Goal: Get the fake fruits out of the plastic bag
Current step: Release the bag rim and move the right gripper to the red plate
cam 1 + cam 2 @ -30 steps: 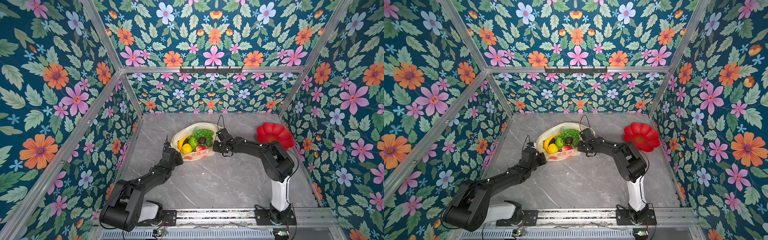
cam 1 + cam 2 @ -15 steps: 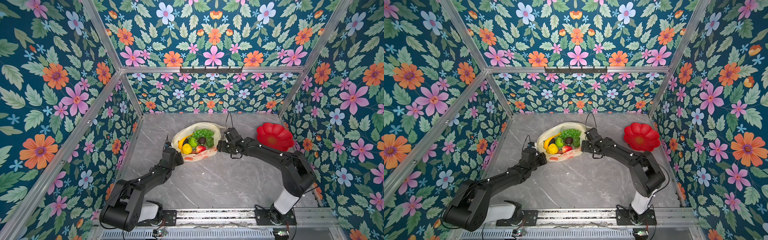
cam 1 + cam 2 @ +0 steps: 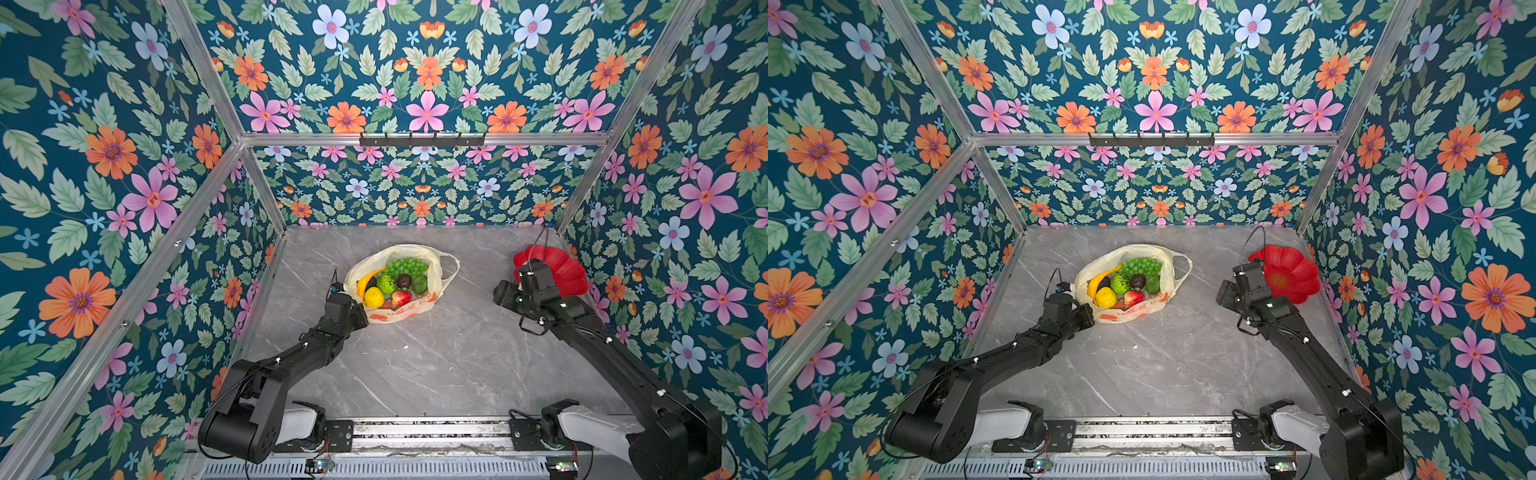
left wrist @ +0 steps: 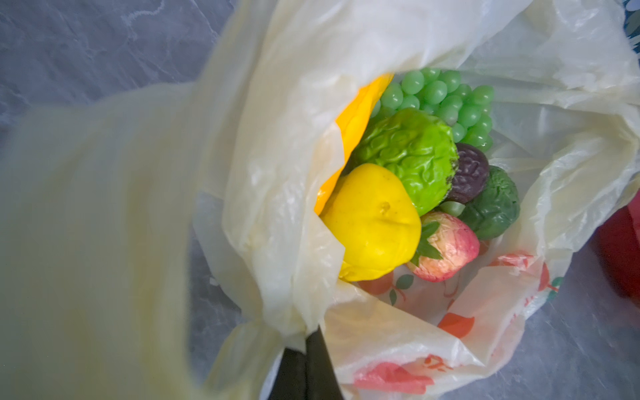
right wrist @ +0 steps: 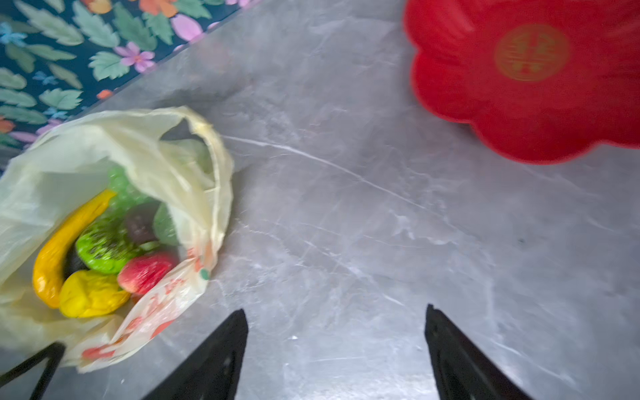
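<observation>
I'm pinching the near rim of the plastic bag [image 4: 571,156] with my left gripper [image 4: 311,337], jaws clamped tight on the thin film. The bag [image 3: 405,250] is sitting in the back half of the worktop [image 3: 415,361], a bit left of centre, with its mouth gaping open.

The fake fruits [image 3: 390,282] are all piled up inside it. The lemon [image 4: 370,221] is lying closest to my left gripper, with the bumpy green ball [image 4: 408,156], the grapes [image 4: 446,100] and a red one [image 4: 446,246] lying behind it.

My right gripper [image 5: 334,315] is hanging spread wide and carrying nothing, over bare worktop. It's hovering well apart from the bag and nearer the red plate [image 3: 561,270], which is sitting by the right edge towards the back corner.
</observation>
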You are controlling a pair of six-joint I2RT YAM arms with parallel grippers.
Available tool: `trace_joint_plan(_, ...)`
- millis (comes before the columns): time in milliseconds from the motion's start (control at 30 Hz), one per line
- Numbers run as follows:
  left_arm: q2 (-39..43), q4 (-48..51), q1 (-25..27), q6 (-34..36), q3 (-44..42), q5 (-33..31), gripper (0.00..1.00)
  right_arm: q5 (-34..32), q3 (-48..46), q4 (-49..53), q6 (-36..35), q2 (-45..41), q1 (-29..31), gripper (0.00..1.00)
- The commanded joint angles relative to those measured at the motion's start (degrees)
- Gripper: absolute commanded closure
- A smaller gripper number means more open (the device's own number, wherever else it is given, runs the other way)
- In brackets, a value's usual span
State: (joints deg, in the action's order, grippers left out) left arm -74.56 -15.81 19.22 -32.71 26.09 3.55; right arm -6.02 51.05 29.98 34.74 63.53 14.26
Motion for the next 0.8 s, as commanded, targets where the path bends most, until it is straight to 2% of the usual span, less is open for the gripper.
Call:
trace_joint_plan(0, 0.54, 0.47, 0.02, 0.45, 0.2, -0.01, 1.0, 2.53, -2.44, 1.19, -0.4, -3.38, -5.98, 0.19)
trace_joint_plan(167, 0.82, 0.53, 0.04, 0.26, 0.03, 0.31, 1.0, 6.03, -4.9, -0.27, 1.21, -4.12, -15.02, 0.19)
trace_joint_plan(233, 0.82, 0.61, -0.01, 0.2, 0.02, 0.16, 1.0, 8.97, -5.96, -1.48, 2.91, -3.7, -19.5, 0.21)
trace_joint_plan(333, 0.74, 0.86, 0.02, 0.16, 0.22, -0.32, 1.0, 17.5, -8.7, -5.82, 7.34, -2.85, -28.49, 0.25)
trace_joint_plan(400, 0.82, 1.05, 0.0, 0.19, 0.33, -0.28, 1.0, 19.46, -10.31, -9.1, 9.45, -1.96, -32.37, 0.28)
trace_joint_plan(600, 1.35, 1.66, -0.05, 0.45, 0.29, -1.02, 1.0, 21.03, -10.7, -16.16, 12.83, 4.39, -36.83, 0.29)
trace_joint_plan(767, 1.11, 1.93, 0.05, 0.55, 0.37, -1.44, 1.0, 20.1, -10.37, -22.57, 16.67, 10.86, -37.17, 0.3)
